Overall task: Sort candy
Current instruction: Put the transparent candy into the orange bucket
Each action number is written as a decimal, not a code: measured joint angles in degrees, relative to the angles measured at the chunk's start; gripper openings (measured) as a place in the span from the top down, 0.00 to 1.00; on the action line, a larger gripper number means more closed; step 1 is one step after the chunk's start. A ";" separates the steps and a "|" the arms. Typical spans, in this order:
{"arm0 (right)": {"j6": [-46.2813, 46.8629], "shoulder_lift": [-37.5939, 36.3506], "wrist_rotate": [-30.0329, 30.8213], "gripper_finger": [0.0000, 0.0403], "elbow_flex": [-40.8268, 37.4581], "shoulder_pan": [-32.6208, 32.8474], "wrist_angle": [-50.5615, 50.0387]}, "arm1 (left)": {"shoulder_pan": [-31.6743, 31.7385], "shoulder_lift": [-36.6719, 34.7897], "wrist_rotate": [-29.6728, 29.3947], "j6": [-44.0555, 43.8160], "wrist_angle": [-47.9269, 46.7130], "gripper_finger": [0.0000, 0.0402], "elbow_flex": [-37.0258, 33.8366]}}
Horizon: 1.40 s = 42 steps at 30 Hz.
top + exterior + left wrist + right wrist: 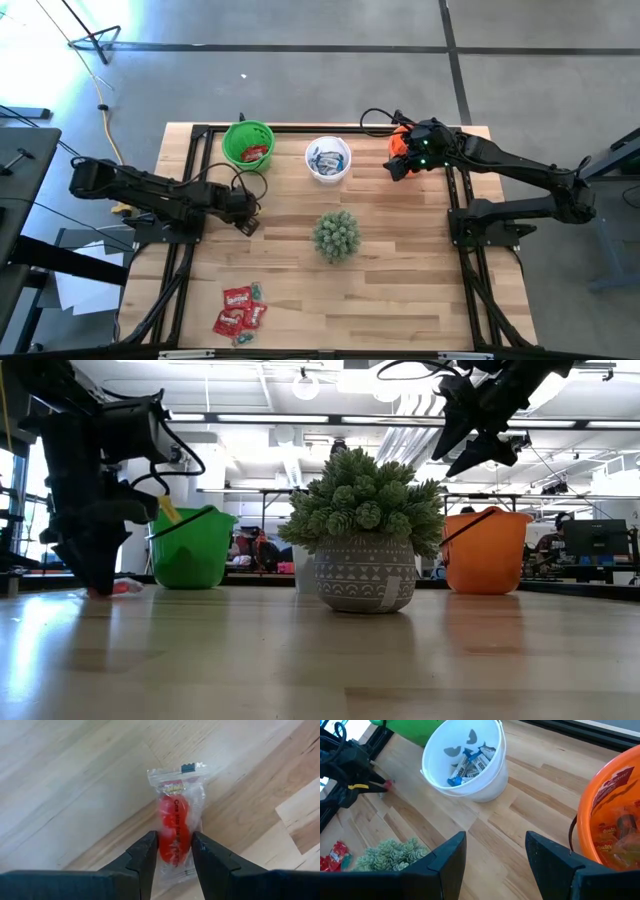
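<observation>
green cup (247, 143), white cup (328, 160), orange cup (612, 815); red candy (175, 827).

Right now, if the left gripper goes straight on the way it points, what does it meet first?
The left gripper would first meet the red candy already between its fingers, then probably the wooden table beneath it.

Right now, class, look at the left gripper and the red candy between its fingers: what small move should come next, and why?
Probably lift. The left gripper has its fingers on either side of a red wrapped candy that looks to lie on the wooden table. The orange cup already holds clear-wrapped candy, so raising the piece clear seems the step before passing it toward the right gripper.
</observation>
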 joint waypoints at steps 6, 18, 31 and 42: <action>-0.44 0.00 0.03 0.51 -0.01 -0.01 -0.15 | -0.02 0.51 -0.34 -0.21 -1.12 0.75 0.07; 1.69 0.15 2.55 0.51 -0.02 -0.02 1.74 | -0.07 1.29 2.29 -3.46 0.31 0.99 8.93; 5.80 13.72 -3.33 0.51 -0.02 4.39 39.70 | 7.38 1.19 -7.97 24.52 21.48 1.00 33.91; 8.16 22.56 -0.64 0.51 -0.02 8.70 68.36 | 8.17 7.65 -7.89 30.42 21.97 1.00 42.80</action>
